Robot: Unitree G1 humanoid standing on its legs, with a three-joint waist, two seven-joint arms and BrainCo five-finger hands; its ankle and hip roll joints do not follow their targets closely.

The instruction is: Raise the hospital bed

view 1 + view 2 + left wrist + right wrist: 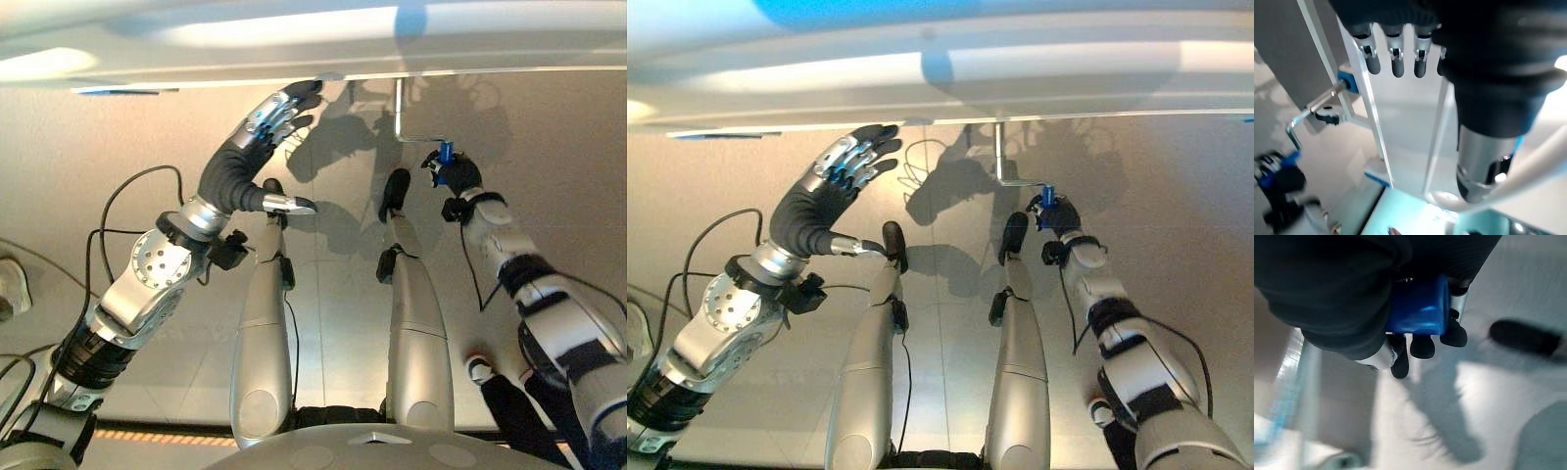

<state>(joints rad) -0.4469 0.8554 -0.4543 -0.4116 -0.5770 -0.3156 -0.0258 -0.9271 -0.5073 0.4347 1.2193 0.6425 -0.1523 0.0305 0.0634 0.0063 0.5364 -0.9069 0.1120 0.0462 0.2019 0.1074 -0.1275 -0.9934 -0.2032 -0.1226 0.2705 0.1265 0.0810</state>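
The white foot end of the hospital bed [294, 44] runs across the top of the eye views. A bent metal crank [404, 122] hangs down from its lower edge and ends in a blue handle [445, 153]. My right hand [458, 176] is shut on that blue handle [1420, 306], with the dark fingertips [1422, 346] curled round it. My left hand [257, 132] is open, its straight fingers raised against the bed's lower edge to the left of the crank. In the left wrist view, the crank [1300, 122] shows past the straight fingers [1397, 63].
Pale tiled floor [343, 294] lies under the bed's end. A small white object [12, 289] sits on the floor at the far left.
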